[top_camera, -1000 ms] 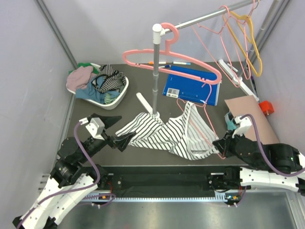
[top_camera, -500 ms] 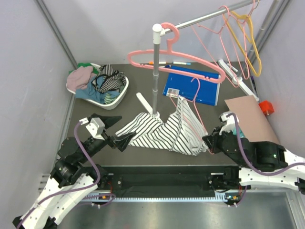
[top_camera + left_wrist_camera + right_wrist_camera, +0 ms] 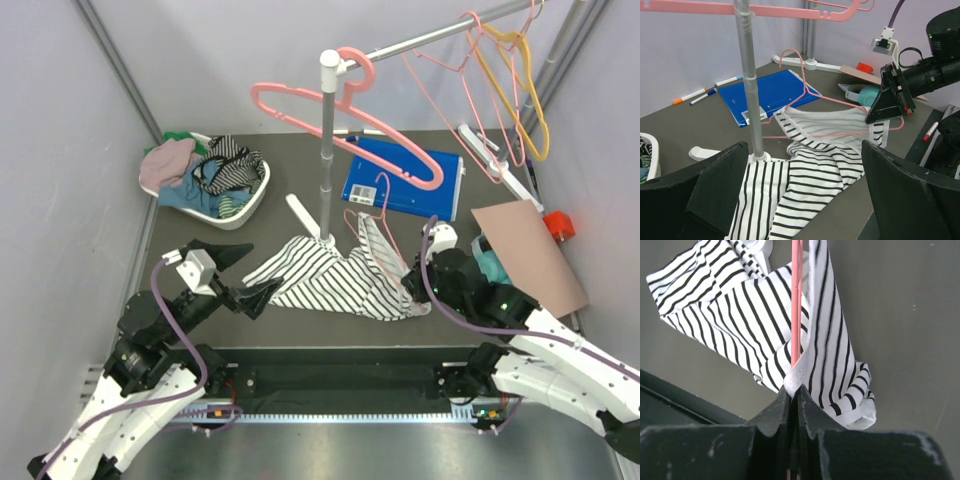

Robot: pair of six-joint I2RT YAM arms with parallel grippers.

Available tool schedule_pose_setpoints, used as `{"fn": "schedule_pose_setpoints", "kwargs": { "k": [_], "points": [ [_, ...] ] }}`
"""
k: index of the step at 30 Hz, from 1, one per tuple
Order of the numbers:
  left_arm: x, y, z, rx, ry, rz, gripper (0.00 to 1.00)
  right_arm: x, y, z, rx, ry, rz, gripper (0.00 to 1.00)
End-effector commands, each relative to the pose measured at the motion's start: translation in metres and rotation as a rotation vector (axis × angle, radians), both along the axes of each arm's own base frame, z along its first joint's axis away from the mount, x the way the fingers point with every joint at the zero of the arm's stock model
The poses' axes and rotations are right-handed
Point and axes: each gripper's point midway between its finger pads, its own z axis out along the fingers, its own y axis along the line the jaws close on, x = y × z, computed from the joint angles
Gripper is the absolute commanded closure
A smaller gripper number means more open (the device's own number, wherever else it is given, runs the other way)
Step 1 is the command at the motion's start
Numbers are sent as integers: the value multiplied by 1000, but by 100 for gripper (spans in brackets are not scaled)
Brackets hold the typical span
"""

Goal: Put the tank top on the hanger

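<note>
The tank top (image 3: 325,280), white with thin black stripes, lies crumpled at the foot of the stand pole. Its right side is raised and draped over the thin pink hanger (image 3: 372,222). My right gripper (image 3: 410,285) is shut on the hanger's wire (image 3: 796,300) together with a white hem of the tank top (image 3: 812,340), and holds them off the table. My left gripper (image 3: 262,266) is open and empty at the tank top's left edge. In the left wrist view my left gripper (image 3: 805,200) frames the tank top (image 3: 815,175) and the hanger (image 3: 807,92).
A metal stand pole (image 3: 325,150) carries a thick pink hanger (image 3: 345,108). A white basket (image 3: 250,195) of clothes stands at the back left. A blue folder (image 3: 405,180), a cardboard sheet (image 3: 525,250) and a red object (image 3: 558,225) lie at the right. A rail holds a yellow hanger (image 3: 525,90).
My right gripper has moved left and forward with the hanger and the tank top's edge, gathering the cloth. The thick pink hanger on the pole has swung. My left gripper has barely moved.
</note>
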Motion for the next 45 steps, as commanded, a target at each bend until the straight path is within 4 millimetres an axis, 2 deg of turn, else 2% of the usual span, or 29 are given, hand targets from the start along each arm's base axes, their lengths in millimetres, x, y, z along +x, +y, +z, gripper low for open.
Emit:
{"fn": "schedule_pose_setpoints", "kwargs": {
  "k": [1,4,5,7,8,9,11,15,16,24,26,27,29,30,32,33,35,36,38,39,45],
  "points": [
    [-1,2,7,-14,-34,5,1,20,18,29,110,-104,75,100],
    [0,1,6,-11,-33,3,1,32,3,41,110,-141,49,100],
    [0,1,6,-12,-35,2,1,39,-8,42,101,-150,14,100],
    [-1,0,6,-9,-34,-1,1,44,-14,52,92,-185,27,100],
    [-1,0,6,-9,-33,-3,1,49,-26,53,75,-189,-11,100],
    [-1,0,5,-9,-33,-3,1,49,-24,54,76,-184,16,100],
    [-1,1,5,-9,-32,-3,1,54,-35,60,51,-200,6,100],
    [-2,1,4,-9,-34,-1,1,55,-41,76,39,-246,30,100],
    [-2,1,4,-10,-35,-1,1,56,-44,88,34,-272,25,100],
    [-2,2,5,-11,-36,1,1,59,-56,140,4,-345,2,100],
    [-2,2,5,-12,-37,2,1,61,-58,145,-8,-348,-4,100],
    [-3,3,6,-14,-41,5,1,61,-59,155,-10,-371,-2,100],
    [-2,4,5,-13,-39,9,1,62,-62,163,-24,-381,-15,100],
    [-2,4,6,-16,-42,9,1,62,-64,177,-28,-407,-20,100],
    [-2,3,4,-11,-39,7,1,63,-67,184,-43,-408,-26,100],
    [-2,3,5,-13,-41,7,1,62,-68,199,-45,-438,-27,100],
    [-2,3,5,-13,-41,7,1,62,-70,206,-54,-439,-30,100],
    [-2,4,5,-14,-42,7,1,60,-71,219,-53,-466,-31,100],
    [-2,3,5,-11,-40,6,1,61,-73,224,-63,-463,-35,100],
    [-3,3,5,-12,-41,4,1,59,-73,234,-59,-485,-34,100],
    [-3,3,5,-13,-43,1,1,54,-72,262,-43,-531,-22,100]
  ]
}}
